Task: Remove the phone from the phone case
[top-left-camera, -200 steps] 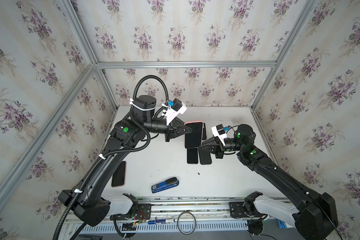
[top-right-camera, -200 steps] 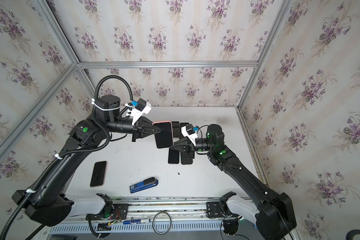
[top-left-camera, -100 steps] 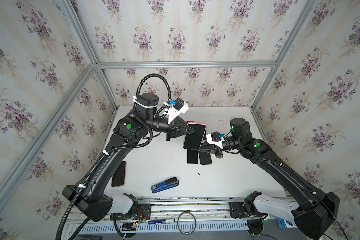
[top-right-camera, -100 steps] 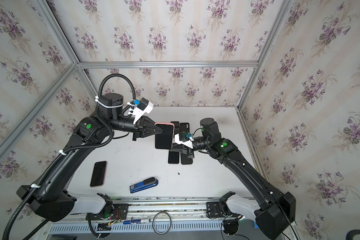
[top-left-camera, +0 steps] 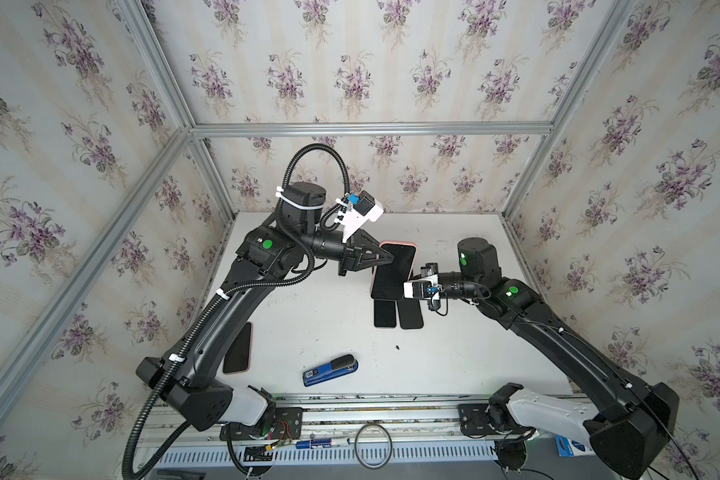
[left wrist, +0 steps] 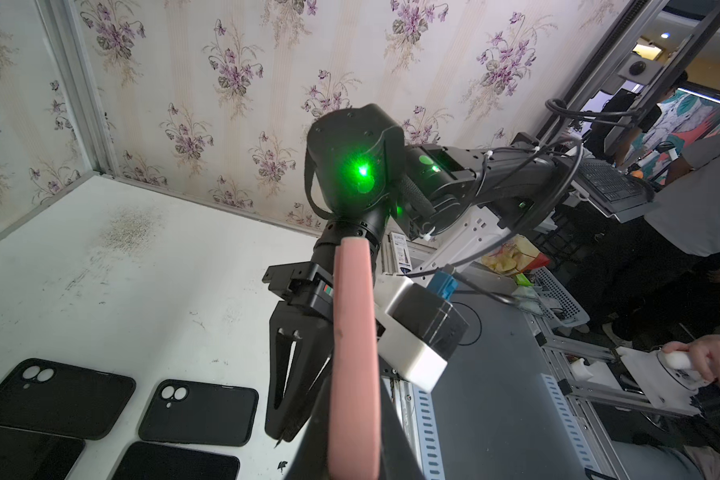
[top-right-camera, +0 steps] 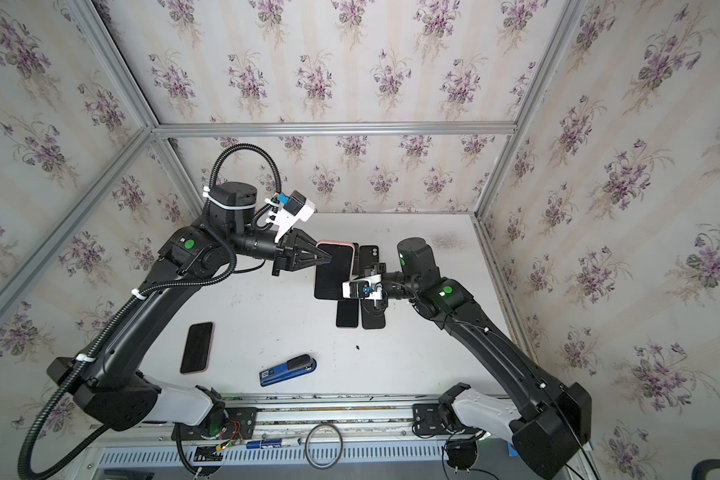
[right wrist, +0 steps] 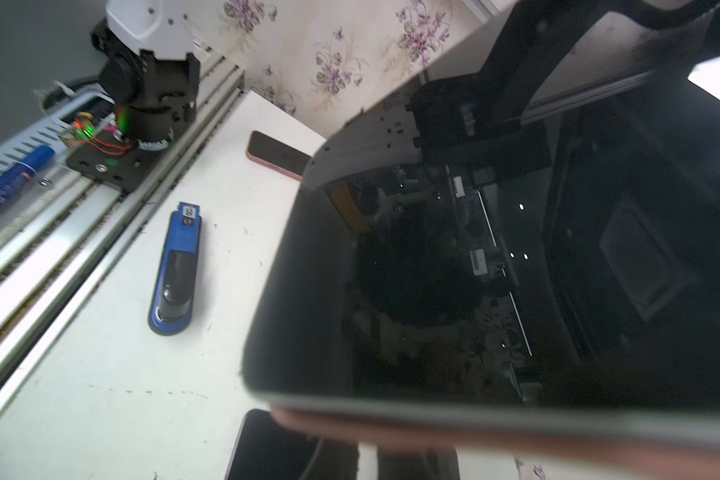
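Observation:
The phone, screen up in its pink phone case, hangs in the air above the table in both top views. My left gripper is shut on its upper left corner. In the left wrist view the case shows edge-on between my own jaws. My right gripper is at the phone's lower right edge, under its wrist camera. One of its fingers stands beside the case and the other is hidden. The dark screen fills the right wrist view, with the case's pink rim beneath it.
Two bare phones lie on the table under the held one. Two empty black cases lie to the right of them. Another pink-cased phone lies front left, and a blue stapler near the front rail.
My right wrist has turned, the gripper staying at the phone's lower right edge. My left gripper has kept its grip and shifted the phone slightly.

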`<state>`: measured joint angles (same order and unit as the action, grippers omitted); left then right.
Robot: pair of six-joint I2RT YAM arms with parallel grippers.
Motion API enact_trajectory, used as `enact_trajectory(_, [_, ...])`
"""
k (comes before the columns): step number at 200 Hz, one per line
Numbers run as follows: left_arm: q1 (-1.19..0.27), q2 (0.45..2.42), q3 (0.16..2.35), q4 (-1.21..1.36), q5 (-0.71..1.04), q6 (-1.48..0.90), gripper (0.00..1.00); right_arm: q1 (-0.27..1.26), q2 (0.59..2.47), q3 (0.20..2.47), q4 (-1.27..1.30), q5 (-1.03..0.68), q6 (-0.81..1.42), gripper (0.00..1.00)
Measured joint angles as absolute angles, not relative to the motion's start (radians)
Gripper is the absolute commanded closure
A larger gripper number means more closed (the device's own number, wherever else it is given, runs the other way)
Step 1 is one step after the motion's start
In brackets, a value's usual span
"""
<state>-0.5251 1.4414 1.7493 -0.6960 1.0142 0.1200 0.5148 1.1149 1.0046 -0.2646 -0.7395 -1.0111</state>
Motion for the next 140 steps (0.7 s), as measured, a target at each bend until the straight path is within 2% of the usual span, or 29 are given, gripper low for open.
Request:
enact_trajectory(21, [-0.525, 1.438, 1.75, -0.696, 1.013, 0.116, 1.0, 0.515, 1.051, 0.888, -0.127, -0.657, -0.961, 0.62])
enact_trajectory(56, [-0.525, 1.429, 1.75, -0.694, 1.005, 0.097, 1.0, 0.515, 0.948, 0.749, 0.056, -0.566, -0.81, 0.5])
enact_trajectory(94, [-0.525, 1.412, 1.704, -0.622, 0.973, -0.001, 1.0, 0.514, 0.836, 0.659, 0.2, -0.492, -0.528, 0.44])
enact_trajectory(140, [-0.524, 1.371, 1.621, -0.421, 0.903, -0.264, 1.0, 0.514, 0.748, 0.67, 0.239, -0.461, -0.098, 0.43])
